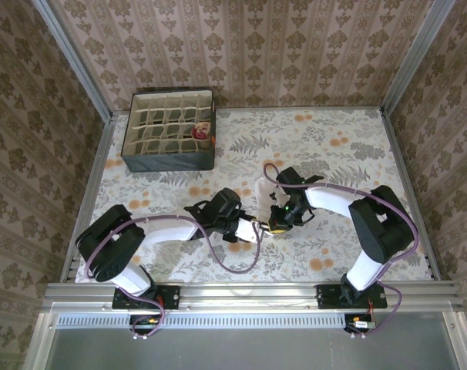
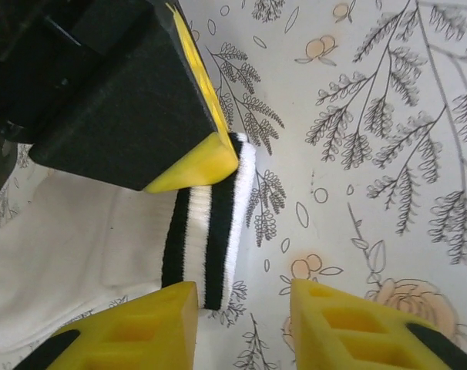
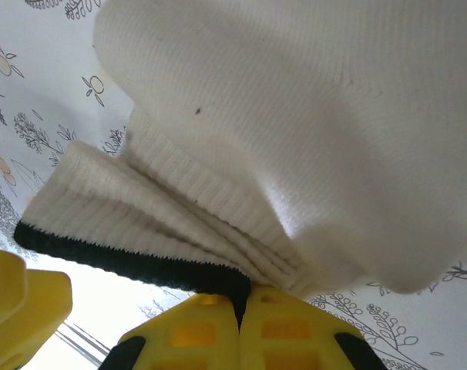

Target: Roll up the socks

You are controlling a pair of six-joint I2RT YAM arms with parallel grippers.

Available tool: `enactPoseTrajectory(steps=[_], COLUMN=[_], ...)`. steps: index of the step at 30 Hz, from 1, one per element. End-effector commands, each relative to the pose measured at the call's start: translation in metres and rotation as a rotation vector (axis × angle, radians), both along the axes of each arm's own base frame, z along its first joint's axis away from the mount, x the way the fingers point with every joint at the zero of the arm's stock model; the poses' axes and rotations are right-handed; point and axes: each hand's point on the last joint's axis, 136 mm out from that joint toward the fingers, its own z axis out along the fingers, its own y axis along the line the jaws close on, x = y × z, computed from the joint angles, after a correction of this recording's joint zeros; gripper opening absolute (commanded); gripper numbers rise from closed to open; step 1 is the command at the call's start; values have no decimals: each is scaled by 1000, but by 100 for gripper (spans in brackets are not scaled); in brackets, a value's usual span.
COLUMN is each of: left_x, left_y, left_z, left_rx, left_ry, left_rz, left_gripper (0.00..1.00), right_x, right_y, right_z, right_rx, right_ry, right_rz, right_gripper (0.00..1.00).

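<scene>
Showing two black cuff stripes [image 2: 216, 239], the cream sock [image 2: 79, 239] lies rumpled.

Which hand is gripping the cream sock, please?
The right hand, pinched shut on the cream sock at its cuff; the left hand stands open.

Patterned wallpaper walls [image 1: 257, 46] closed in three sides. The table [image 1: 334, 154] wore a leafy, floral cloth, and a divided box [image 1: 168, 162] sat at its far left corner under soft, even light.

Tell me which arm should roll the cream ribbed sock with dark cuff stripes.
Probably right: the right gripper pinches the striped cuff of the cream ribbed sock, while the left gripper stands open beside it.
</scene>
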Motion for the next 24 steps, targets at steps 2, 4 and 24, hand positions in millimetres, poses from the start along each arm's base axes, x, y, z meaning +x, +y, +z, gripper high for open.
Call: enactPoseTrajectory(steps=[2, 4, 24], left_x=[7, 7, 14], left_y=[-10, -12, -24], left_z=[-1, -3, -29], left_rx=[11, 13, 81], left_ry=[-94, -95, -61], left_rz=[-55, -63, -95], left_gripper=[31, 31, 38], right_x=[-41, -42, -42], right_y=[-40, -40, -33], right_z=[-48, -49, -43], right_rx=[-221, -221, -170], right_ry=[166, 173, 191], right_rz=[21, 23, 74], right_gripper=[0, 0, 0])
